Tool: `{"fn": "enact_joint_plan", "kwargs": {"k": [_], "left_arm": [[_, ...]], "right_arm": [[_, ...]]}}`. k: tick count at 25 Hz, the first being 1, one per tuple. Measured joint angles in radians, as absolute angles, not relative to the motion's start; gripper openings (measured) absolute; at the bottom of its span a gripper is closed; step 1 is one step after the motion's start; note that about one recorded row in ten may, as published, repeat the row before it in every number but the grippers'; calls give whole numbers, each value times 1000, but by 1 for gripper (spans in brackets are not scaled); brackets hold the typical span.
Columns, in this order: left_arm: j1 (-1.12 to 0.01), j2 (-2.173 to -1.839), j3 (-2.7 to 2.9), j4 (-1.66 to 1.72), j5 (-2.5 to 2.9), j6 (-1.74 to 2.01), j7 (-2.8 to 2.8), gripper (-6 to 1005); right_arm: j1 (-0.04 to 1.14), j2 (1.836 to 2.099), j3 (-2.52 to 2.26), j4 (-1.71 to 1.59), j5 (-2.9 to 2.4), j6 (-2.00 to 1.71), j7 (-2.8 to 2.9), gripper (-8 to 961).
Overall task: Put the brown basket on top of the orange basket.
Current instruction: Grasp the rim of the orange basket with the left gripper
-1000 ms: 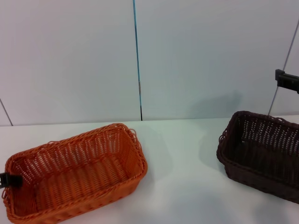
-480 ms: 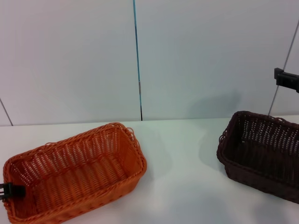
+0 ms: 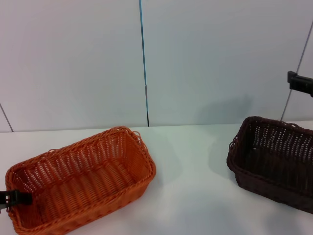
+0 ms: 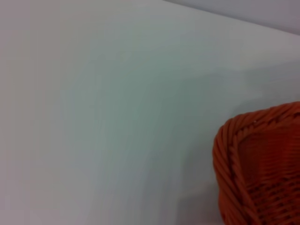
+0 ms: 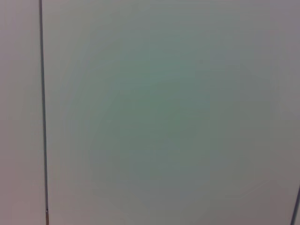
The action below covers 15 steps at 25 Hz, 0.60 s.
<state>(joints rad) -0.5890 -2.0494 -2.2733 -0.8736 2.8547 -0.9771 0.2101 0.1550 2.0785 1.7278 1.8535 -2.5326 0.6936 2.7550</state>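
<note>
The orange basket (image 3: 80,178) stands on the white table (image 3: 190,196) at the front left, and its corner shows in the left wrist view (image 4: 255,168). My left gripper (image 3: 12,198) is at the basket's near-left rim, open; only a black tip shows. The brown basket (image 3: 274,159) stands on the table at the right, partly cut off by the picture's edge. My right gripper (image 3: 299,83) hangs in the air above the brown basket's far side, apart from it. The right wrist view shows only the wall.
A pale wall (image 3: 205,58) with a dark vertical seam (image 3: 143,63) stands behind the table. A wide strip of bare table lies between the two baskets.
My left gripper has moved nearer to me along the orange basket's left end, and the basket has shifted and turned slightly with it. The brown basket and right gripper have not moved.
</note>
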Motion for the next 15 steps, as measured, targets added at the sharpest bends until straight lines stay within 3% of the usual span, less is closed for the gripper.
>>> {"fn": "enact_joint_plan", "kwargs": {"k": [8,15], "left_arm": [[-589,-2055,-2281,-873,2852,-987,210,874],[-587,-2056,-2282,-873,2850,-1002,210,680]], "right_arm": [[159,2077,1730,1855,-2533,695,2754,925],[165,2077,1730,1855,-2533,694,2754,925]]}}
